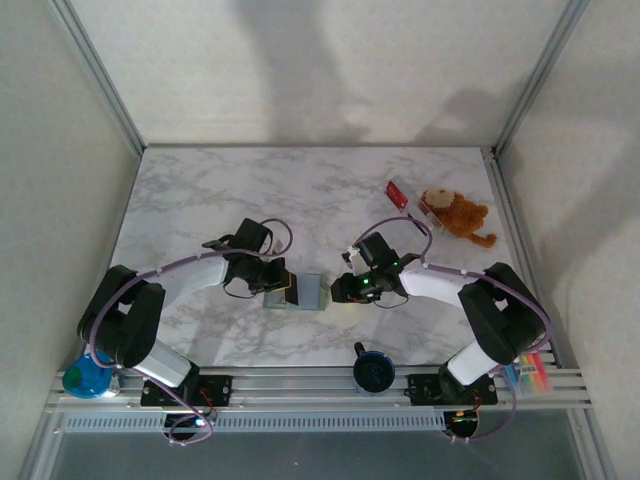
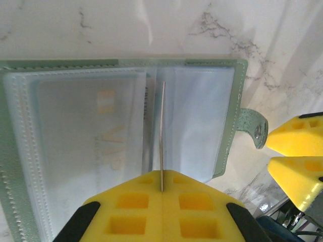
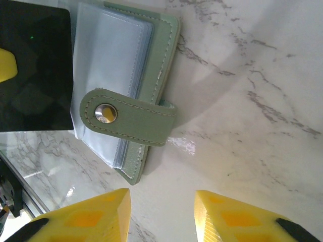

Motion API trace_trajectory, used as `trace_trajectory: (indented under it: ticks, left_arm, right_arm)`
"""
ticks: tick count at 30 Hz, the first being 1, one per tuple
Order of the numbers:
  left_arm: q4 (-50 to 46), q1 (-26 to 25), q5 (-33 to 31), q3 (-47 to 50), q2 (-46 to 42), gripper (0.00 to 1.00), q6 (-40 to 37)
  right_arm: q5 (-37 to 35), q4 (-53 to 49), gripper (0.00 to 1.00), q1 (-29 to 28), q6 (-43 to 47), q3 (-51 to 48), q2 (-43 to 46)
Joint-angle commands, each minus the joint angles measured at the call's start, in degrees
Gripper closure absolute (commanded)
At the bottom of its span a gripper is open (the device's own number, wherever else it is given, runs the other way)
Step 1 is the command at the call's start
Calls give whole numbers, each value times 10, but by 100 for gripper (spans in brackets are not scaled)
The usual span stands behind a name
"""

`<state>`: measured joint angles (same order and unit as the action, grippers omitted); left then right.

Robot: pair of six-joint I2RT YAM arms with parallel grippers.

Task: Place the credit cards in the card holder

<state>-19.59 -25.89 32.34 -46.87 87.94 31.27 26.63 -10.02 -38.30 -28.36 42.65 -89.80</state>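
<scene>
The grey-green card holder (image 1: 312, 293) lies open mid-table between both arms, its clear sleeves (image 2: 91, 126) facing up. My left gripper (image 2: 162, 174) is shut on a credit card (image 2: 162, 126), seen edge-on as a thin line standing between the sleeves. In the right wrist view that card (image 3: 35, 70) shows a dark face over the holder (image 3: 161, 55). My right gripper (image 3: 161, 212) is open just beside the holder's snap strap (image 3: 126, 121), with nothing between its fingers. A clear plastic box with a red part lies at the far right.
A brown plush toy (image 1: 455, 212) lies beside the clear box. A black round object (image 1: 372, 370) sits at the near edge between the arm bases. A blue object (image 1: 88, 378) is at the near left, coloured pens (image 1: 530, 372) at the near right.
</scene>
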Motion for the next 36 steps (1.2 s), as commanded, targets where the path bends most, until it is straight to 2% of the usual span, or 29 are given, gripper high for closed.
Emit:
trace_trajectory:
  ticks: [1, 5, 10, 17, 26, 36]
  left_arm:
    - [-29, 12, 12, -10, -11, 100, -7]
    - [-32, 24, 19, -3, -10, 100, -19]
    - [7, 32, 71, 12, 7, 100, -23]
    - [30, 37, 91, 20, 44, 100, -41]
    - [26, 43, 80, 23, 43, 100, -54]
    - [86, 49, 129, 33, 43, 100, -54]
  right_arm:
    - [0, 1, 62, -7, -4, 16, -7]
    - [6, 3, 63, -6, -3, 20, -11]
    - [8, 8, 63, -6, -6, 22, -18]
    - [8, 17, 63, -6, -6, 19, -25]
    - [8, 23, 63, -6, -5, 13, -23]
    - [15, 47, 65, -7, -6, 0, -19]
